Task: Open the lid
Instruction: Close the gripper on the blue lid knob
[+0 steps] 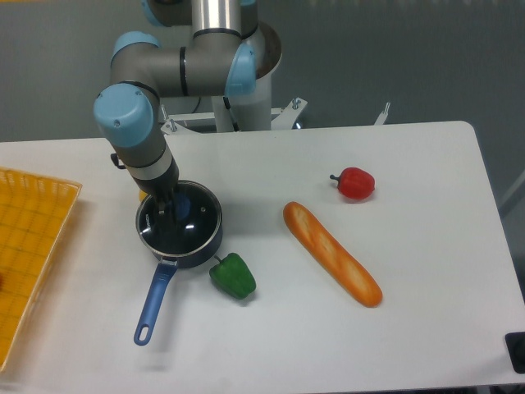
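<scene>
We see the lid (187,222) seated on the saucepan (201,246) at the table's (410,164) nine-o'clock side. Our gripper (170,209) sits down over the lid's centre — we cannot tell how wide its fingers stand or whether they grip. A green pepper (232,276) lies at the pan's four o'clock.

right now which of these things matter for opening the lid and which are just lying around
Part of the job:
- lid, on the saucepan
- saucepan with its blue handle
- hand, down over the lid

Just lying about:
- green pepper
- red pepper
- baguette
- orange tray
</scene>
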